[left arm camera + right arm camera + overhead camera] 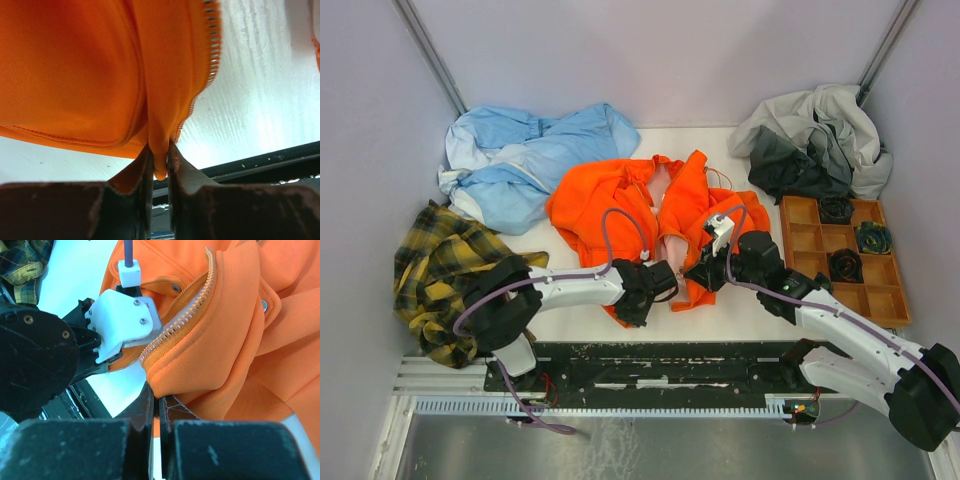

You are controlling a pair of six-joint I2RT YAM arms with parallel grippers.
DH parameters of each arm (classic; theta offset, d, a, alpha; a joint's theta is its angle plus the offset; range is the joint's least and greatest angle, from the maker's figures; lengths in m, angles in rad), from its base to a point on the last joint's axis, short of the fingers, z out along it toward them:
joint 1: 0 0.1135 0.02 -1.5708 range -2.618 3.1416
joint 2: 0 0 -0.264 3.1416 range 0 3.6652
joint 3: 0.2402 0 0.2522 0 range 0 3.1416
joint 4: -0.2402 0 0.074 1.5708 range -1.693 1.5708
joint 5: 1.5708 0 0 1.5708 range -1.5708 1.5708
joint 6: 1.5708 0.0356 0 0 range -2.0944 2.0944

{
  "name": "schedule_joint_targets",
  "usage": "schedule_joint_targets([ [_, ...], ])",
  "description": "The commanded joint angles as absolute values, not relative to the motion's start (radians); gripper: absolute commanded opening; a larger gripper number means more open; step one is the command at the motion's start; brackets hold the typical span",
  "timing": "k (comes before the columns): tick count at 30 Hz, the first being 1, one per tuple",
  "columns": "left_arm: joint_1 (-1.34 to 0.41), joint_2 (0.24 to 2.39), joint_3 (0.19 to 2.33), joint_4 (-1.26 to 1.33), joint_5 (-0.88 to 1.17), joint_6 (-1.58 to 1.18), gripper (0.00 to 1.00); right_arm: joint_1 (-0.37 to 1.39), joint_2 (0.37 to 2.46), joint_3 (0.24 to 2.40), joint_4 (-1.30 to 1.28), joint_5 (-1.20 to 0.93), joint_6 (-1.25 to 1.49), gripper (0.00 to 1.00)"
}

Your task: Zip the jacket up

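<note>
Dark fingers (142,172) of the left gripper (160,160) sit closest in the left wrist view. They are pinched tight on a fold of the orange jacket (75,75). The fold hangs down right between the two fingers, and its tip pokes out just below the squeeze. Up and to the right of these fingers, a row of zipper teeth (214,55) runs along the edge of the cloth. Further right of them is the white table (260,100).

In the right wrist view, the fingers (175,410) of the right gripper (159,402) almost touch. Only a thin strip of orange shows in the crack between them, so they are clamped on a thin bit of the jacket. Just above these fingers the cloth bunches into a fat roll. The zipper teeth climb from up-left of the fingers to the top of the view. The left gripper, white and black, sits to the left of these fingers, at the same orange cloth.

From above, the jacket lies crumpled in the middle of the table, with pale pink lining (672,190) showing at its open front. Both grippers are at its near edge, close together. Beyond the left fingers lies a light blue garment (535,160), and beyond the right fingers lies a grey and dark clothes heap (815,140). A yellow checked shirt (435,270) lies far to the left of the left fingers — a wooden tray (800,235) sits just right of the right ones.
</note>
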State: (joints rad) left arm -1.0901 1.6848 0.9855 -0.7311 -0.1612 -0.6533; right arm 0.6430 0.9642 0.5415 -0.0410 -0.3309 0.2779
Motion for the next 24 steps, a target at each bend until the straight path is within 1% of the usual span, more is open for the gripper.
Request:
schedule_joint_targets([
  [1,-1.071,1.688,0.903,-0.608,-0.15,-0.641,0.15,0.639,0.969,0.546,-0.017,-0.323,0.263,0.05],
  [3,-1.062,1.65,0.881,-0.57,-0.15,-0.645,0.09,0.64,0.977,0.547,-0.016,-0.325,0.262,0.05],
  [6,-1.051,1.597,0.852,-0.513,-0.152,-0.646,0.03,0.641,0.984,0.55,-0.017,-0.328,0.262,0.05],
  [12,-1.043,1.472,0.77,-0.363,-0.16,-0.634,0.03,0.641,0.985,0.552,-0.018,-0.342,0.256,0.05],
  [17,-1.025,1.317,0.645,-0.16,-0.176,-0.629,0.03,0.639,0.98,0.553,-0.005,-0.384,0.252,0.04],
  [24,-1.0,1.13,0.493,0.148,-0.162,-0.613,0.03,0.639,0.98,0.558,0.014,-0.467,0.255,0.0],
])
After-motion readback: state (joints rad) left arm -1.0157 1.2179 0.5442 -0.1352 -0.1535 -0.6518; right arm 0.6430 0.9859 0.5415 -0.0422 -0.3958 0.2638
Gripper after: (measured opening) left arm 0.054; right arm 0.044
